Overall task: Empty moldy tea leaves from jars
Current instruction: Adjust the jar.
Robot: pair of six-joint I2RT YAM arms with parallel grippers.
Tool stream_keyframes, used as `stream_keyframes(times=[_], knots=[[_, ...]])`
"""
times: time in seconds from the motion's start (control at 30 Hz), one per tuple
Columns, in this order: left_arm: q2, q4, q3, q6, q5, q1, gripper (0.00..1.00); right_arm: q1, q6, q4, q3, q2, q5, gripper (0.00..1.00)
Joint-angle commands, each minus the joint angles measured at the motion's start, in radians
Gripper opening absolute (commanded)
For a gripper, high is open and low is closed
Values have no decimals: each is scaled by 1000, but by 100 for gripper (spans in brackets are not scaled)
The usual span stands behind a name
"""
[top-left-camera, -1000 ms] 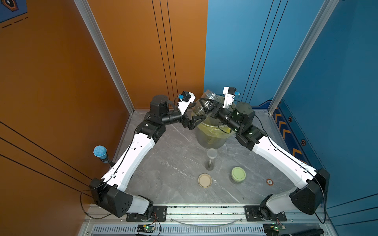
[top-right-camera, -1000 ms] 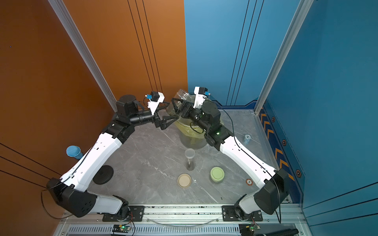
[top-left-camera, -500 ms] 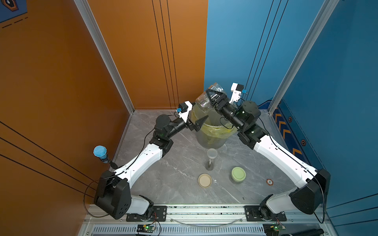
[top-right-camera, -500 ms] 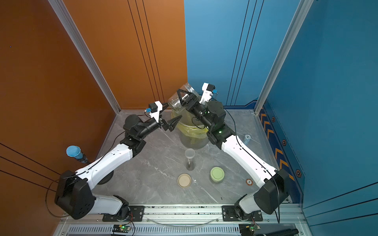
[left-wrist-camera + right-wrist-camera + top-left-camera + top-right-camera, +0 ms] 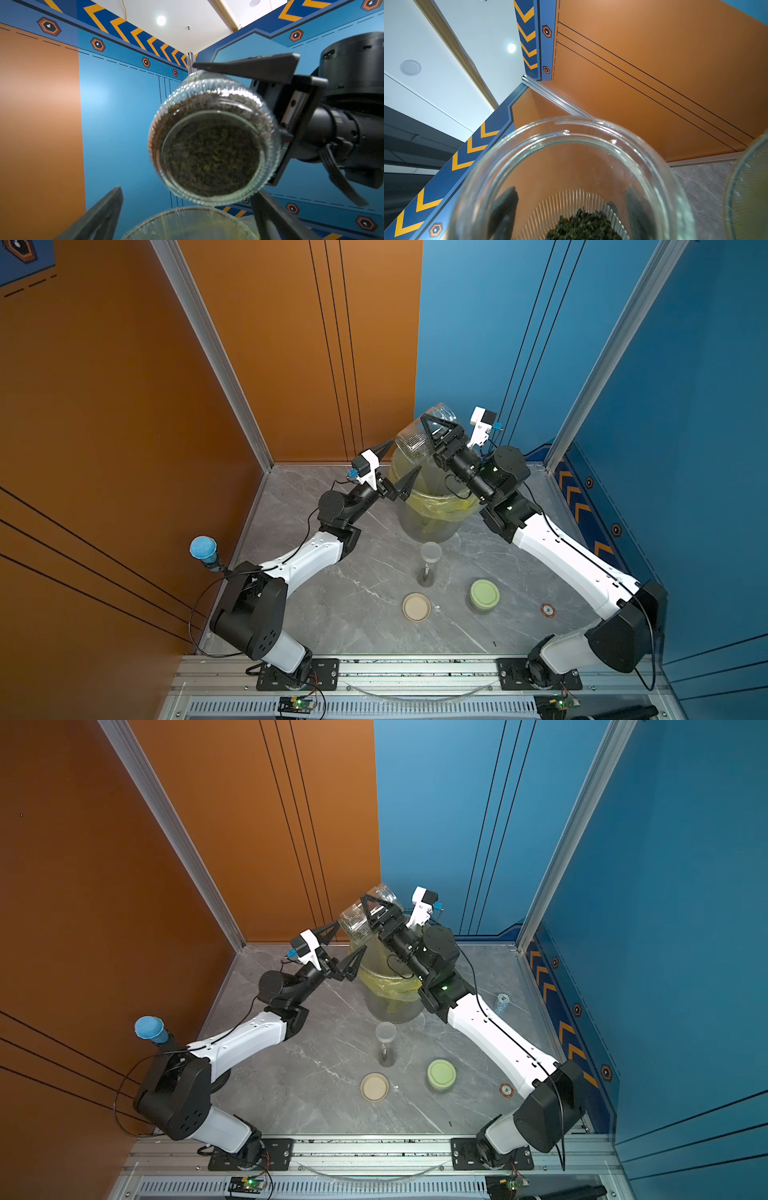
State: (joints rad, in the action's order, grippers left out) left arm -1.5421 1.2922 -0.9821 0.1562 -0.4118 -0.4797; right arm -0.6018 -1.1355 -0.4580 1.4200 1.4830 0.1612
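Nearest on the grey marbled table (image 5: 353, 585), a round beige lid (image 5: 416, 607) lies flat, off its jar so the contents can pour. Beside it the short clear jar with pale green lid (image 5: 483, 596) and, just behind, the tall narrow clear jar with whitish lid (image 5: 429, 564) stand capped, apparently waiting their turn. Farther back the big clear bin with its yellow bag (image 5: 432, 518) stands ready to catch waste. The left gripper (image 5: 404, 456) is spread wide and empty beside the bin's rim, clear of the pour path. Above the bin the right gripper (image 5: 434, 433) clamps the wide ribbed clear jar (image 5: 411, 441), tilted; the dark crumbly tea leaves (image 5: 209, 158) lie heaped at its ribbed base, none spilling yet.
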Motion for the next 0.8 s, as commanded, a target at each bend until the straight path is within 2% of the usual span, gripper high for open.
stream_keyframes(times=[0.0, 0.07, 0.37, 0.53, 0.77], knots=[[-1, 115, 9, 50, -65, -11, 98, 3, -20, -76, 12, 1, 13, 36], [1, 116, 22, 55, -91, -15, 98, 4, -17, -66, 13, 0, 16, 36], [-9, 117, 6, 53, -53, -15, 100, -3, -20, -62, 4, -1, 17, 36], [-10, 117, -13, 52, -30, -16, 93, -7, -17, -63, -2, -3, 15, 36], [-26, 117, -41, 74, -24, -18, 99, -9, -20, -67, -11, -4, 15, 36]])
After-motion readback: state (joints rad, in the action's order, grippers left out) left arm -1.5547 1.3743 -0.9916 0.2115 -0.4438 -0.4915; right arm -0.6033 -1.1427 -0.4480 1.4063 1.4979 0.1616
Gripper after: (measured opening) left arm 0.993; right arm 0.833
